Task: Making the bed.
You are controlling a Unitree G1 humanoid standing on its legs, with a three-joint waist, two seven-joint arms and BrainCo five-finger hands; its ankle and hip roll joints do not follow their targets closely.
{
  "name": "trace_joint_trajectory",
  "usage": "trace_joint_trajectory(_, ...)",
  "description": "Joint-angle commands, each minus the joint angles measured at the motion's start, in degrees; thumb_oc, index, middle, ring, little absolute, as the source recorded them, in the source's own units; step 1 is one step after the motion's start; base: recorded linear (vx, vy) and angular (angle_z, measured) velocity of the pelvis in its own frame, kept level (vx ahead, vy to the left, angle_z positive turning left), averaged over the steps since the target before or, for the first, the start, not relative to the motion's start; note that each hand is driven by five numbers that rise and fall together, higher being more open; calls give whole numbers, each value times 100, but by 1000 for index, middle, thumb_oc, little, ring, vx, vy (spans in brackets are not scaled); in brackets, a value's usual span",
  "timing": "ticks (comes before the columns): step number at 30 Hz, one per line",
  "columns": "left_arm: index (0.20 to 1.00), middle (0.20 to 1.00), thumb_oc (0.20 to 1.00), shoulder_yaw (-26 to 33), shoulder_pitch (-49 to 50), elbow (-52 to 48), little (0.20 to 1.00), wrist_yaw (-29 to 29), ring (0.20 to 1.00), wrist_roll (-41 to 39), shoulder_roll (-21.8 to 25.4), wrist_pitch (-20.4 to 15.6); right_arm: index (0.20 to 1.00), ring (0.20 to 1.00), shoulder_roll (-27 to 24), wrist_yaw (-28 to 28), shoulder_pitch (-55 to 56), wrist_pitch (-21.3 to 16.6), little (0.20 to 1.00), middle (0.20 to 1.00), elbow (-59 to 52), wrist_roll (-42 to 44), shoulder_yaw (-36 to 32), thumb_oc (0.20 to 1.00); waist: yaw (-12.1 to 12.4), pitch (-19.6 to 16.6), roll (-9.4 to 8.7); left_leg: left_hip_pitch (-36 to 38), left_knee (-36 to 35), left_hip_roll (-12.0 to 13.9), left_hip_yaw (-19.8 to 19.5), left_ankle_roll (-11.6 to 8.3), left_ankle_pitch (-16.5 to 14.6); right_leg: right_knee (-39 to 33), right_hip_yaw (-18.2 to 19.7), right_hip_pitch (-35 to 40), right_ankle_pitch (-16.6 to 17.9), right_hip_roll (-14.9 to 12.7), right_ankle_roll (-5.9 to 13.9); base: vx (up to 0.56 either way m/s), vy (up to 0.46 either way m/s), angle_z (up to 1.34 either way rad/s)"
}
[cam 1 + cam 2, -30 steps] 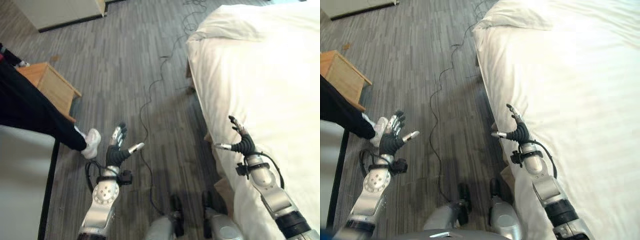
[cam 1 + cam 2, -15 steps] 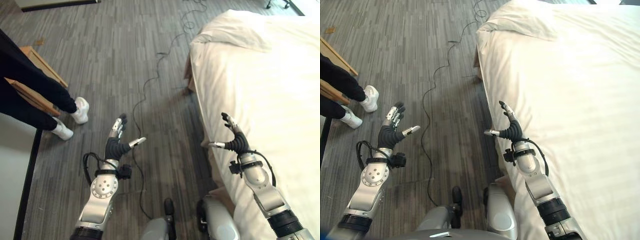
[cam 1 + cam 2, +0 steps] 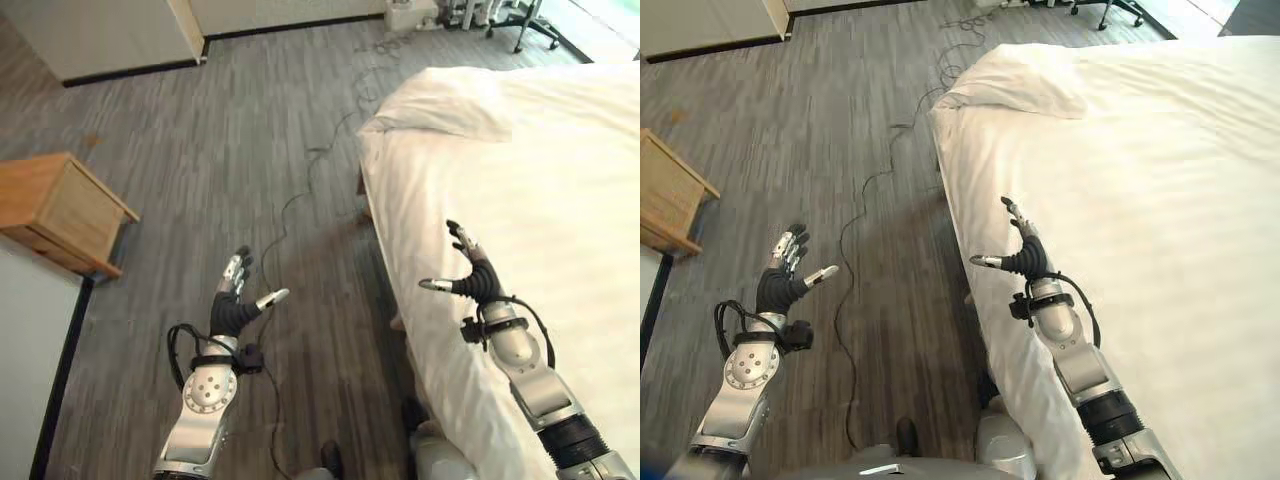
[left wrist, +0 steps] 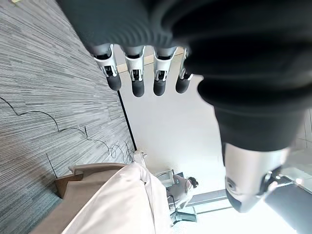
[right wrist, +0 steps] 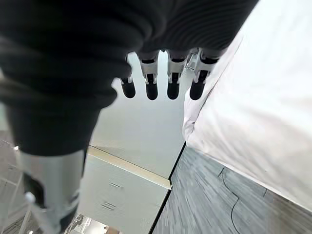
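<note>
A bed (image 3: 540,190) under a smooth white sheet takes up the right side, with a white pillow (image 3: 445,103) at its far corner. My right hand (image 3: 471,277) hovers open above the bed's near left edge, fingers straight and thumb out, holding nothing. Over the grey plank floor to the bed's left, my left hand (image 3: 236,303) is raised and open too, also empty. The bed's white sheet (image 5: 263,112) shows past my right hand's fingers (image 5: 151,83) in the right wrist view. The bed corner (image 4: 122,200) is seen beyond my left hand's fingers (image 4: 139,80) in the left wrist view.
A wooden bedside cabinet (image 3: 62,212) stands on the floor at the left. A thin black cord (image 3: 300,195) snakes along the floor beside the bed. White cupboards (image 3: 110,35) line the far wall, and chair legs (image 3: 520,20) stand beyond the bed's head.
The camera has tilted up and shifted. The person's legs and white shoes at the left have left the view. Both hands stay raised and open.
</note>
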Motion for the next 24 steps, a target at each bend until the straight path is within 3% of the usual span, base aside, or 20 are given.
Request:
trace_joint_trajectory(1, 1000, 1000, 1000, 465, 819, 847, 1000, -307, 1000, -328, -263, 364, 1000, 1000, -28, 617, 1131, 211, 1000, 1000, 572, 531, -817, 1000, 279, -450, -216, -136, 215, -27, 474, 90, -495, 439, -770, 474, -1464, -263, 361, 47, -20, 2)
trace_joint_trajectory(6, 1000, 1000, 1000, 646, 755, 603, 1000, -152, 1000, -26, -227, 332, 1000, 1000, -115, 627, 907, 141, 1000, 1000, 273, 458, -748, 1000, 413, -366, -279, -275, 686, -41, 498, 77, -650, 373, -761, 575, -1420, -346, 350, 38, -1, 3)
trace_joint_trajectory(8, 1000, 1000, 1000, 666, 582, 445, 1000, 75, 1000, 361, -152, 337, 1000, 1000, -200, 579, 819, 110, 1000, 1000, 28, 323, -791, 1000, 508, -272, -350, -423, 1005, -70, 371, 124, -855, 637, -889, 591, -1632, -397, 339, 77, 30, 3)
trace_joint_trajectory(10, 1000, 1000, 1000, 590, 449, 319, 1000, 114, 1000, 491, -59, 356, 1000, 1000, -194, 521, 863, 88, 1000, 1000, 9, 261, -878, 1000, 520, -236, -331, -359, 919, -97, 250, 239, -898, 1640, -1045, 405, -1792, -458, 427, 114, 80, 33)
trace_joint_trajectory(11, 1000, 1000, 1000, 605, 390, 279, 1000, 159, 1000, 544, 8, 372, 1000, 1000, -153, 512, 878, 88, 1000, 1000, -17, 226, -891, 1000, 492, -181, -304, -228, 850, -101, 181, 304, -971, 2336, -1080, 143, -1741, -523, 568, 102, 99, 69)
trace_joint_trajectory(13, 1000, 1000, 1000, 477, 188, 193, 1000, 362, 1000, 503, 95, 308, 1000, 1000, -77, 397, 795, 121, 1000, 1000, -32, 139, -868, 1000, 372, 26, -225, -1, 691, -112, 58, 408, -972, 3664, -972, -506, -1301, -636, 839, 116, 118, 70)
trace_joint_trajectory(15, 1000, 1000, 1000, 385, 108, 98, 1000, 392, 1000, 550, 114, 327, 1000, 1000, 20, 315, 821, 114, 1000, 1000, -73, 179, -906, 1000, 321, 116, -133, 199, 515, -33, -55, 408, -972, 4193, -919, -949, -1406, -519, 761, 207, 76, 56)
trace_joint_trajectory(17, 1000, 1000, 1000, 385, 131, -41, 1000, 361, 1000, 534, 107, 258, 1000, 1000, 11, 278, 893, 74, 1000, 1000, -154, 198, -980, 1000, 258, 153, -160, 439, 349, -48, -155, 332, -1042, 3757, -1057, -1070, -1662, -477, 607, 350, -56, 24)
trace_joint_trajectory(19, 1000, 1000, 1000, 434, 166, -171, 1000, 292, 1000, 439, 125, 209, 1000, 1000, 18, 298, 936, 50, 1000, 1000, -240, 271, -1033, 1000, 211, 141, -204, 600, 218, -17, -175, 198, -1128, 2706, -1302, -1113, -1639, -548, 548, 506, -192, 45)
trace_joint_trajectory(20, 1000, 1000, 1000, 473, 52, -174, 1000, 374, 1000, 408, 184, 156, 1000, 1000, 14, 205, 832, 27, 1000, 1000, -223, 294, -1019, 1000, 213, 146, -230, 831, 172, 93, -157, 26, -1320, 1792, -1534, -1279, -1546, -669, 642, 435, -211, 36)
trace_joint_trajectory(21, 1000, 1000, 1000, 471, 29, -162, 1000, 381, 1000, 404, 189, 149, 1000, 1000, 15, 193, 807, 22, 1000, 1000, -206, 296, -1018, 1000, 203, 168, -231, 793, 186, 106, -143, 7, -1284, 1658, -1614, -1236, -1420, -651, 601, 470, -221, 21)
trace_joint_trajectory(24, 1000, 1000, 1000, 436, -55, -72, 1000, 400, 1000, 455, 193, 117, 1000, 1000, 20, 172, 751, 17, 1000, 1000, -205, 256, -963, 1000, 146, 179, -239, 976, 370, 231, -153, -69, -1604, 1597, -1507, -1361, -1321, -703, 627, 353, -119, 10)
